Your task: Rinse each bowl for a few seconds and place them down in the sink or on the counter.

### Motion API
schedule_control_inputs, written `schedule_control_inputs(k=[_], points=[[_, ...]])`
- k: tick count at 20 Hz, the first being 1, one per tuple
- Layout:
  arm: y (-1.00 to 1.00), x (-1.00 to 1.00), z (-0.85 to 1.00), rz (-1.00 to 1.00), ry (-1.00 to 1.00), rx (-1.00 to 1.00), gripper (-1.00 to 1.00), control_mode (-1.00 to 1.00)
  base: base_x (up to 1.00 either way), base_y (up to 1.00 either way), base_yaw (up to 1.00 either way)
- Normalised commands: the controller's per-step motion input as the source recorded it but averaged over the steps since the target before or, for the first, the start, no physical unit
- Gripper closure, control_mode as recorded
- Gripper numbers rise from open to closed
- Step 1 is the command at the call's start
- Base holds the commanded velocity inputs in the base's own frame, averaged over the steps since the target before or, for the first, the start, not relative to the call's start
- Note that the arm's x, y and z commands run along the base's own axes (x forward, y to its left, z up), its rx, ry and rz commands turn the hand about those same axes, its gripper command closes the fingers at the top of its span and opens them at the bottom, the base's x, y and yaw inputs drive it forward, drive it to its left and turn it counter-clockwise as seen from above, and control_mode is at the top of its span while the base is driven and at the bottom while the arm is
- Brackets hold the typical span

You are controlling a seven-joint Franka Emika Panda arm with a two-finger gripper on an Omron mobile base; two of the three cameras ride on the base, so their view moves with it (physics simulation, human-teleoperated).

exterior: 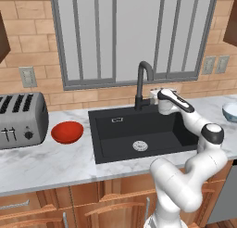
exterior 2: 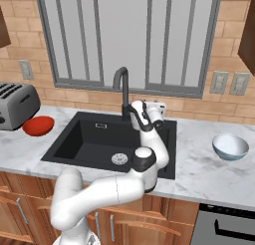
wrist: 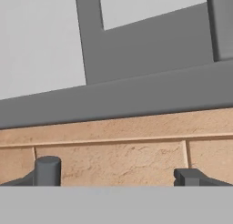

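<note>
Pre-rinse, likely reaching for faucet (exterior: 144, 81). End effector (exterior: 154, 95) spread, empty, up by backsplash behind sink (exterior: 120, 139). Red bowl (exterior: 67, 132) on worktop (exterior: 41, 164) left; pale bowl (exterior 2: 230, 146) right. Next: turn on water, fetch bowl.

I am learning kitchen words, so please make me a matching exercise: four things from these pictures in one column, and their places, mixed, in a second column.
Things:
1. red bowl
2. pale blue bowl
3. toaster
4. faucet

Places:
a. behind the sink, at its middle
b. counter, right of the sink
c. far left on the counter
d. counter, between toaster and sink

Pairs: 1-d, 2-b, 3-c, 4-a
</note>
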Motion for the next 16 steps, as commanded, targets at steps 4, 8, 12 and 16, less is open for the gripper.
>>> schedule_control_inputs(k=[4, 8, 12, 16], points=[[-0.36, 0.0, -0.23, 0.0, 0.03, 0.02, -1.0, -1.0, 0.0, 0.0, 0.0], [-0.3, 0.0, -0.26, 0.0, 0.04, 0.01, -1.0, -1.0, 0.0, 0.0, 0.0], [-0.19, 0.01, -0.33, -0.02, 0.05, 0.0, -1.0, -1.0, 0.0, 0.0, 0.0], [-0.19, 0.08, -0.36, -0.03, 0.09, 0.0, -1.0, -1.0, 0.0, 0.0, 0.0]])
